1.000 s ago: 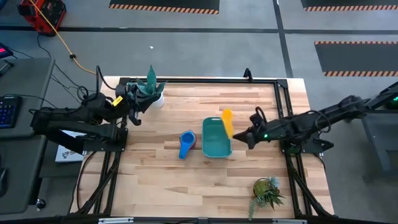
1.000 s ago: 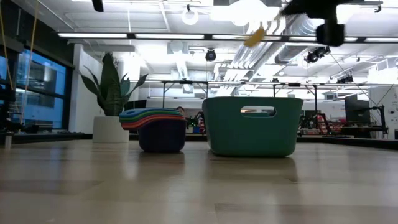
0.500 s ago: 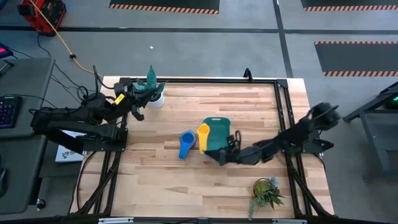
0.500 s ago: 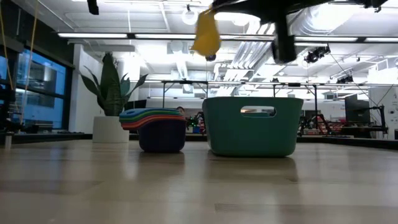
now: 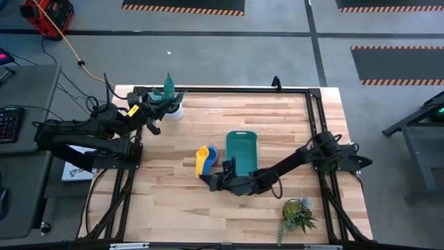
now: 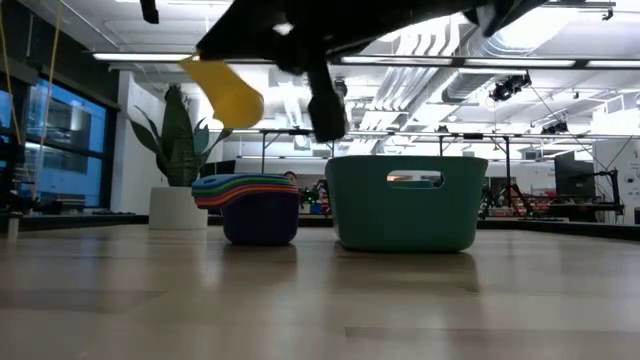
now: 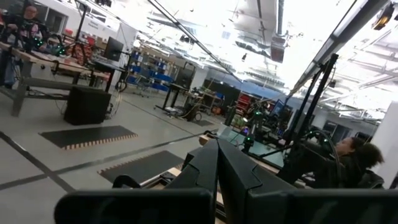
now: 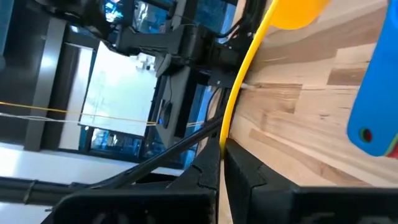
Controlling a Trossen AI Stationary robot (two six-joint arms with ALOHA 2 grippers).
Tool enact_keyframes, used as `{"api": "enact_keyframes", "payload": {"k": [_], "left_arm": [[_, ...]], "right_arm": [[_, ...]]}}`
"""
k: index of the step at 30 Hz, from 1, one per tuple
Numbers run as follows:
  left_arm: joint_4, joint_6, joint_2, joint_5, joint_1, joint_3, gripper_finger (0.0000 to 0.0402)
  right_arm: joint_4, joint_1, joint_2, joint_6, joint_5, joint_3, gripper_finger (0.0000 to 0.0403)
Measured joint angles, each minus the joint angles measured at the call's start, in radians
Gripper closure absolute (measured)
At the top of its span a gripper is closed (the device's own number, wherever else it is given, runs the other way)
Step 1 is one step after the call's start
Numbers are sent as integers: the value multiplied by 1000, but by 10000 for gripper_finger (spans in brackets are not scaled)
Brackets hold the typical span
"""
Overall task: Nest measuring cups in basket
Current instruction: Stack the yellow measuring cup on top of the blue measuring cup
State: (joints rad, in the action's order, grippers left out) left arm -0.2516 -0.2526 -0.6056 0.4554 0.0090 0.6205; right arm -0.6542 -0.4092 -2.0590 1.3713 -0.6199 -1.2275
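Right gripper (image 5: pixel 210 178) pinches the yellow cup (image 5: pixel 202 154) by its handle, hovering over the cup stack (image 5: pixel 208 164) beside the basket (image 5: pixel 241 151), likely to nest it; left gripper (image 5: pixel 154 125) waits pressed together near the plant (image 5: pixel 166 97)

Counter (image 5: pixel 173 201): pale wood planks, visible grain, smooth with a slight sheen. Basket (image 6: pixel 405 203): teal plastic, matt, smooth walls. Yellow measuring cup (image 6: pixel 225 92): smooth plastic, faint gloss. Stacked measuring cups (image 6: pixel 250 205): smooth coloured plastic. Plant pot (image 6: pixel 177 208): white, matt.
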Motion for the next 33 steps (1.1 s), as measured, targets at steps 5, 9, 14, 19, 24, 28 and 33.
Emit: {"api": "enact_keyframes", "payload": {"k": [5, 9, 14, 19, 24, 28, 33], "left_arm": [[0, -7, 0, 0, 0, 0, 401], [0, -25, 0, 0, 0, 0, 402], [0, -33, 0, 0, 0, 0, 401], [0, -34, 0, 0, 0, 0, 401], [0, -34, 0, 0, 0, 0, 401], [0, -34, 0, 0, 0, 0, 401], [0, -35, 0, 0, 0, 0, 401]], "right_arm": [[11, 4, -18, 95, -72, 9, 403], [37, 0, -21, 162, -107, 35, 403], [77, 5, -21, 195, -55, 39, 403], [82, 13, -21, 203, -30, 39, 403], [89, 17, -21, 203, 4, 39, 399], [91, 29, -21, 212, 49, 39, 391], [127, 45, -21, 245, 83, 39, 360]]}}
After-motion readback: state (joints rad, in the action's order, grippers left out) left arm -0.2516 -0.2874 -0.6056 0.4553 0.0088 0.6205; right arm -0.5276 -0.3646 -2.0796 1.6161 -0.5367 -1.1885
